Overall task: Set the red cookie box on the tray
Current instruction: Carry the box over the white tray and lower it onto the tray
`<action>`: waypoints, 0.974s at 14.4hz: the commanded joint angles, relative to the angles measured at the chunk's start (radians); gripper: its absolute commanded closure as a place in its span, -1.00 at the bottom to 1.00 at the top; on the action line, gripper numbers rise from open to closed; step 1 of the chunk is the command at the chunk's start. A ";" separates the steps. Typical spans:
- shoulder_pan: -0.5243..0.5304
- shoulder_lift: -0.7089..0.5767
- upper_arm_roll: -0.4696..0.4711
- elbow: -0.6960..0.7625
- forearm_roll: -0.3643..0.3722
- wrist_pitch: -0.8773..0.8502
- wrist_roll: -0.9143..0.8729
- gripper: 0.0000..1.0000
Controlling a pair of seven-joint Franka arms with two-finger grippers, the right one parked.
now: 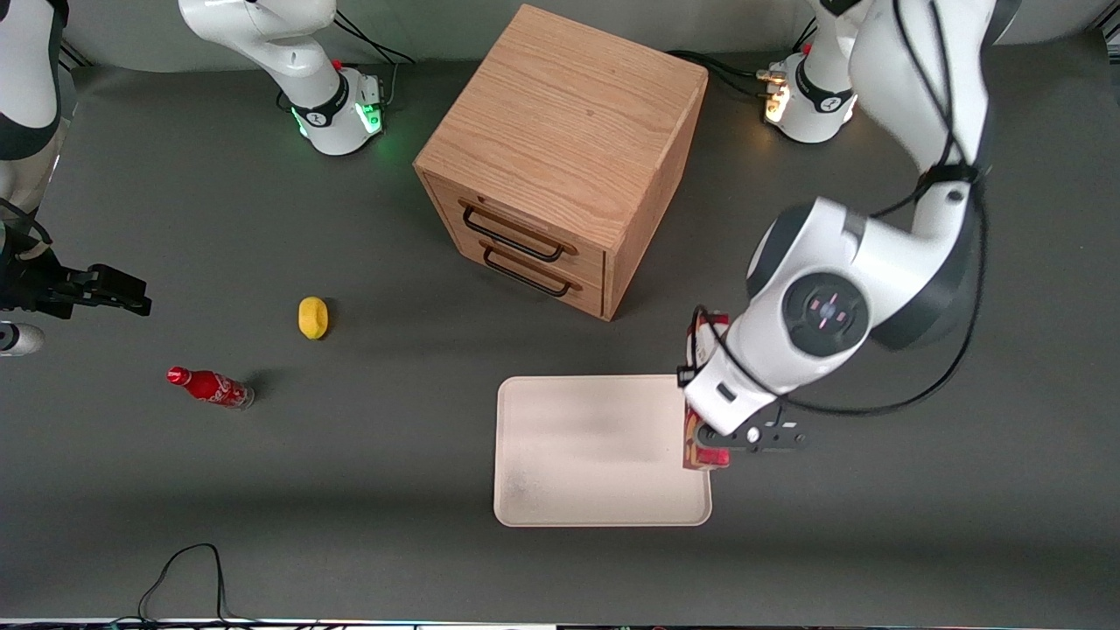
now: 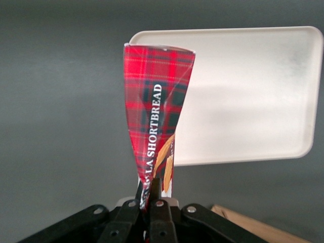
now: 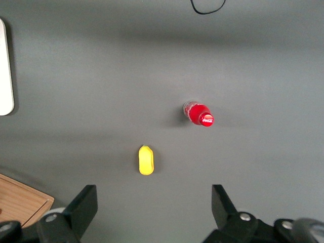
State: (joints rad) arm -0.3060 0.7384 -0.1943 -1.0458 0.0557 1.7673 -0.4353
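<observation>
1. One carton hangs in my pincer: the red cookie box, pinched flat about its middle between my closed fingers, so the tartan card creases into a wedge where I squeeze it.
2. My grip is near the box's middle and not its end, so its length reaches out on both sides of my fingers and I can lay it down without my fingers getting under it.
3. In the front view, the box is mostly hidden under my wrist; its ends show on either side of the arm, above the edge of the tray on the working arm's side.
4. In my wrist view, the box's visible end overlaps a corner of the tray, so I judge I am carrying it in over the rim, not yet set down; whether it touches the tray I cannot tell.
5. With the tray's cream floor bare and much wider than the box, I have room to shift toward its middle before lowering.
6. Well apart toward the parked arm's end of the tabletop lie a small red soda bottle and a yellow object; the wooden drawer cabinet stands farther from the front camera than the tray. None of them is in my path.
</observation>
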 commanded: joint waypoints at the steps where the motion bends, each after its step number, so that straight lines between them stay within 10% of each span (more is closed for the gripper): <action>1: 0.002 0.022 0.009 -0.054 0.007 0.107 0.018 1.00; 14: 0.004 0.162 0.027 -0.074 0.056 0.324 -0.029 1.00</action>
State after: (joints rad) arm -0.2952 0.9053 -0.1737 -1.1174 0.0971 2.0769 -0.4352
